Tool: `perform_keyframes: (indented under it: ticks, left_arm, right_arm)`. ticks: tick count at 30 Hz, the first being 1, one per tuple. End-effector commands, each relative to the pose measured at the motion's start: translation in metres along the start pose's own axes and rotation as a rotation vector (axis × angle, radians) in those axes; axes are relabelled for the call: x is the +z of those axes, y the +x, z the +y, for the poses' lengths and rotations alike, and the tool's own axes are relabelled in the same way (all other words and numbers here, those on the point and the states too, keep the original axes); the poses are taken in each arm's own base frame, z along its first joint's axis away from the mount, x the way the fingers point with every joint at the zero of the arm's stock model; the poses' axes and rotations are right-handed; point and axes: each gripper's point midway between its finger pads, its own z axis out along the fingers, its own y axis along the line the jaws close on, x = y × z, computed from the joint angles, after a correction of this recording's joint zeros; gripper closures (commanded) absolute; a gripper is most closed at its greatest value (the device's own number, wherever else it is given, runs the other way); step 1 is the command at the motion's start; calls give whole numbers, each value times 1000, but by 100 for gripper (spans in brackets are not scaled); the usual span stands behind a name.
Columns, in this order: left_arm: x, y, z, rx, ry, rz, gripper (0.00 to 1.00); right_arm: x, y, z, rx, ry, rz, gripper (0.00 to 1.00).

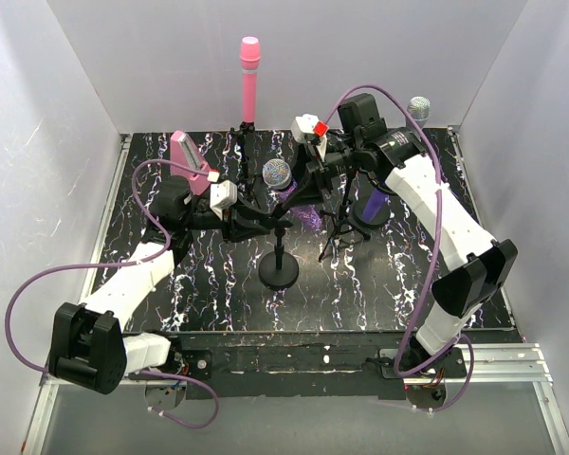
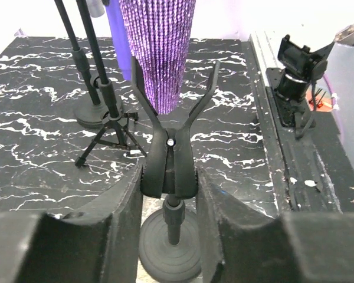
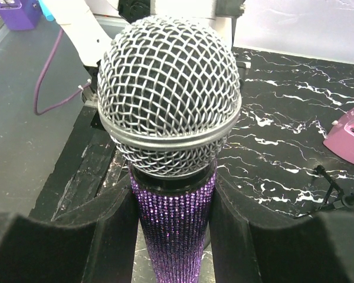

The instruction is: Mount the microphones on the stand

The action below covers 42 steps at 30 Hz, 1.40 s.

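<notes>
Mesh of silver wire is forming the round head of the glittery purple microphone (image 3: 168, 88), and small sparkling beads are covering its tapered body. The right gripper (image 3: 174, 206) is clamping this body just under the head, with its black padded fingers (image 3: 115, 236) pressing on both sides. It is holding the microphone upright above the middle of the table (image 1: 209, 294), whose black surface is veined with white like marble.

The left gripper (image 2: 170, 188) is squeezing the matte black plastic clip (image 2: 168, 165) between its closed jaws. This clip is spreading upward into two curved prongs like a letter V. It is sitting on the thin post of the stand (image 1: 280, 273), above a round ribbed base (image 2: 168, 253). The narrow lower end of the glittery body is hanging beyond the prongs; I cannot tell if it is touching them.

At the back, the smooth pink microphone (image 1: 249, 81) is standing upright. The dark purple microphone (image 1: 374, 201) is showing partly behind the right arm. A pink wedge-shaped box (image 1: 188, 156) is lying near the left arm.
</notes>
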Motion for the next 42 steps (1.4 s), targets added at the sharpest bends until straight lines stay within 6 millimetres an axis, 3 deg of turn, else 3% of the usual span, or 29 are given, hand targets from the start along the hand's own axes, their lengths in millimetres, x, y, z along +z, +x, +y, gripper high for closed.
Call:
perform_keyframes:
  ticks: [1,8,13,18,25,27,29,36,38,42]
  left_arm:
    - [1,-9,0,26,16,1,81]
    - [1,-11,-2,23,26,6,94]
    - [0,-14,-3,24,32,4,97]
    - [0,-15,-7,21,42,-1,100]
    - [-1,-16,-8,14,27,-4,98]
    - [-2,-17,-9,8,25,-7,94]
    - [-1,-17,-8,-3,16,-9,75]
    - [-3,-19,-10,-2,3,-8,32]
    - [-3,-20,-10,4,3,-9,27]
    - [-3,-19,-10,-3,8,0,27]
  right_arm:
    - [0,-26,6,-83,-10,-36,99]
    - [12,-21,13,-85,-30,-13,99]
    - [24,-13,14,-79,-35,6,99]
    - [34,-5,-2,-52,5,-4,99]
    - [37,4,-5,-21,2,2,99]
    - [37,6,-5,-19,5,5,99]
    - [37,8,-5,-14,7,8,99]
    - [33,8,-6,-3,16,7,99]
    - [32,8,-8,0,21,7,99]
    - [30,8,-8,-2,26,7,99]
